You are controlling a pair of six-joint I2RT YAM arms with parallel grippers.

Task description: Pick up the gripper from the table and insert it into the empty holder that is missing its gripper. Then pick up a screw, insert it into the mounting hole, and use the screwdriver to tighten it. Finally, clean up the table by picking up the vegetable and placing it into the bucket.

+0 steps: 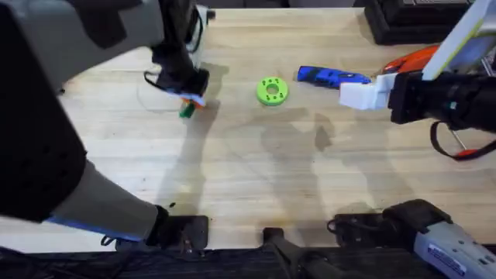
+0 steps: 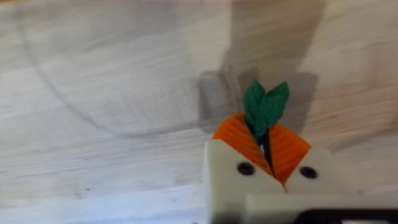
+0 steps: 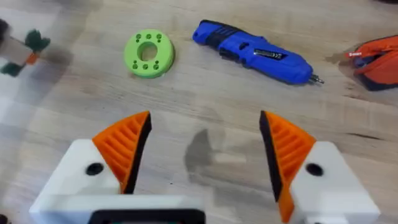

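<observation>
R gripper (image 3: 202, 155) hangs over the right side of the table (image 1: 256, 178), orange pads (image 3: 124, 146) spread wide apart, nothing between them; bare wood under it. In the overhead it sits right of centre (image 1: 364, 94), just beside the screwdriver's tip.

Mid-table: lime-green disc (image 1: 272, 91), flat, untouched. Right of it the screwdriver (image 1: 332, 76) lies on its side, blue, tip pointing right. Looks stiff w/ smooth hard plastic shell, prob. the heaviest item here; best taken across the thick barrel mid-length, not the tapered nose, or it may tip or slip.

Far left: L gripper (image 1: 186, 94) is closed on the vegetable (image 2: 264, 107), pads (image 2: 239, 140) pinching the slender body, green leafy end sticking out past the tips. In the overhead it's low over the wood (image 1: 187, 110); can't tell if it touches. Judging by look: light, likely soft felt or thin plastic, leaves floppy. The body is the right place to hold; leaves would bend & slide out. Light squeeze should do.

Far right edge: orange-red item (image 3: 376, 55), partly cut off; can't ID it.
</observation>
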